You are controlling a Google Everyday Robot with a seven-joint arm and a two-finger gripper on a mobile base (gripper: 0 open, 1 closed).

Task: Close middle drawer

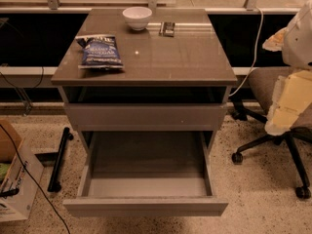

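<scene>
The middle drawer (146, 179) is pulled far out of the grey-brown cabinet, toward me. Its plain grey floor is bare, with thin side walls and a flat handleless front panel (145, 207) at the near end. Above it, a drawer with a flat front panel (146, 116) sits nearly in, with a dark gap over it. My gripper (285, 106) is the pale cream-and-white shape at the right edge of the view. It hangs in front of the office chair, well to the right of the open drawer and above its level, touching nothing.
On the cabinet top (185, 57) lie a blue chip bag (100, 51), a white bowl (137, 17) and a small dark object (168, 29). An office chair (273, 130) stands at the right. A cardboard box (12, 179), cables and a black bar (59, 157) lie on the floor at the left.
</scene>
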